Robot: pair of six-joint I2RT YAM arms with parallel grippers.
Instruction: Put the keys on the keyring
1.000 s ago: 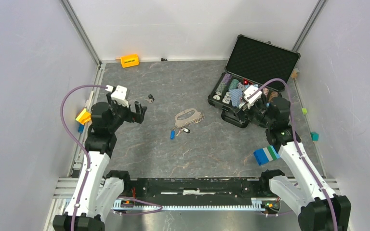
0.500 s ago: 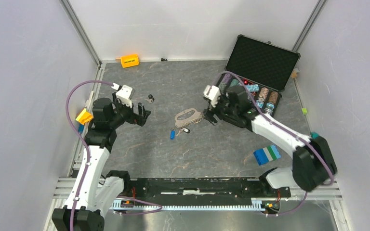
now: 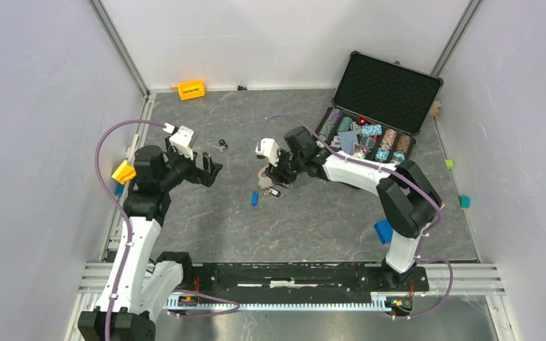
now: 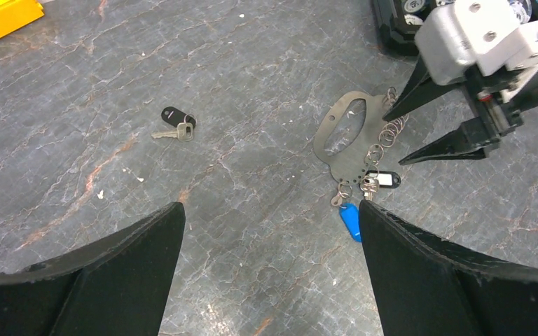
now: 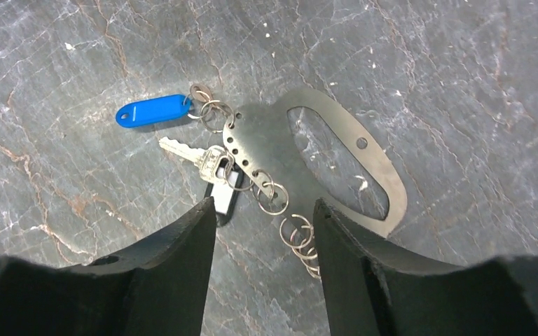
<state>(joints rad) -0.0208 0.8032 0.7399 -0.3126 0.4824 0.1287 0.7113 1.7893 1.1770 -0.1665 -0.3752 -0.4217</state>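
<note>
The keyring (image 5: 252, 143), a flat grey oval plate with a long hole and small split rings along one edge, lies flat on the worktop (image 5: 56, 175). A blue tag (image 5: 153, 110) and a silver key (image 5: 195, 155) lie touching its rings. A silver key (image 4: 175, 124) with a black tag lies well apart.

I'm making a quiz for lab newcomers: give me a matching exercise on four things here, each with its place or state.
1 blue tag
2 loose key
3 orange block
4 right hand

A open, over the keyring
B by the back wall
C at the keyring's edge
D alone, away from the keyring

Pairs: 1-C, 2-D, 3-B, 4-A
</note>
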